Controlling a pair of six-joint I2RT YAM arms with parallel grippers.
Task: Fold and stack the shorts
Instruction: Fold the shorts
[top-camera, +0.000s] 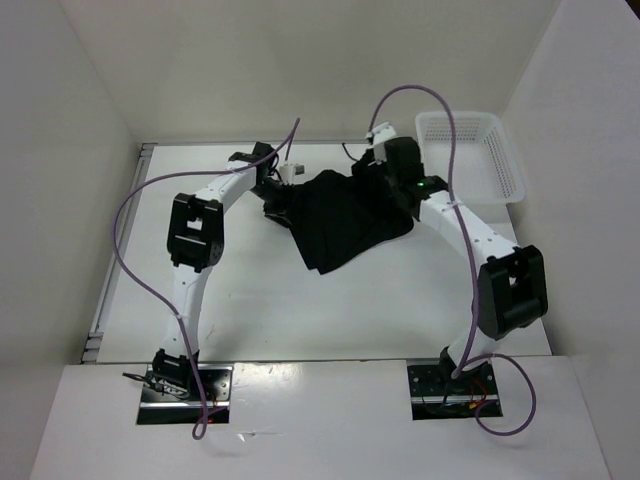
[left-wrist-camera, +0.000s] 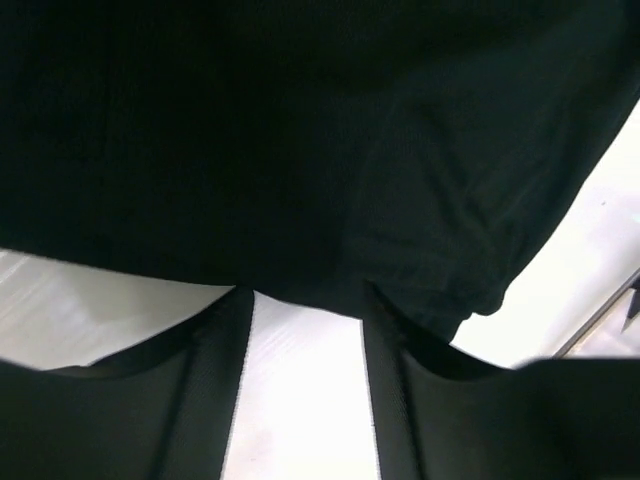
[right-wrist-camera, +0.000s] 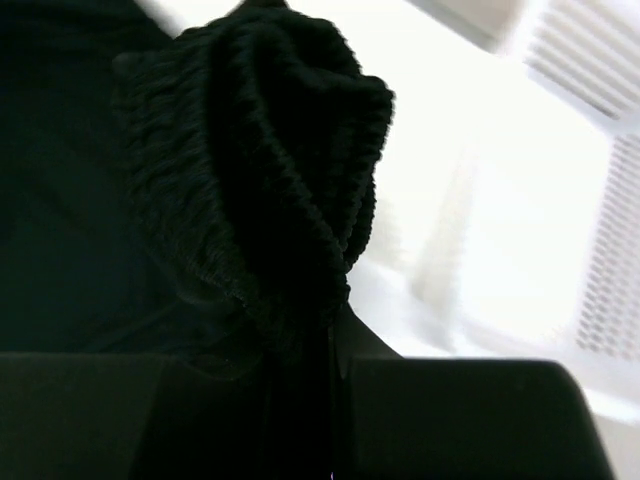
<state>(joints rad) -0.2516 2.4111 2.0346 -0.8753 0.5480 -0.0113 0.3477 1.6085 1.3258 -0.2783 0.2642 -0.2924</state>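
The black shorts (top-camera: 345, 215) hang in a bunched sheet between the two arms at the back of the table, the lower part draping toward the table. My right gripper (top-camera: 372, 178) is shut on the gathered, ribbed waistband (right-wrist-camera: 260, 170); its fingers (right-wrist-camera: 330, 320) pinch the fabric. My left gripper (top-camera: 280, 205) is at the shorts' left edge. In the left wrist view its fingers (left-wrist-camera: 305, 295) stand apart with bare white table between them, and the fabric (left-wrist-camera: 300, 150) lies across just beyond the tips. Drawstring and tag are hidden.
A white plastic lattice basket (top-camera: 480, 150) stands at the back right corner, close to the right gripper; its wall shows in the right wrist view (right-wrist-camera: 600, 250). White walls enclose the table on the left, back and right.
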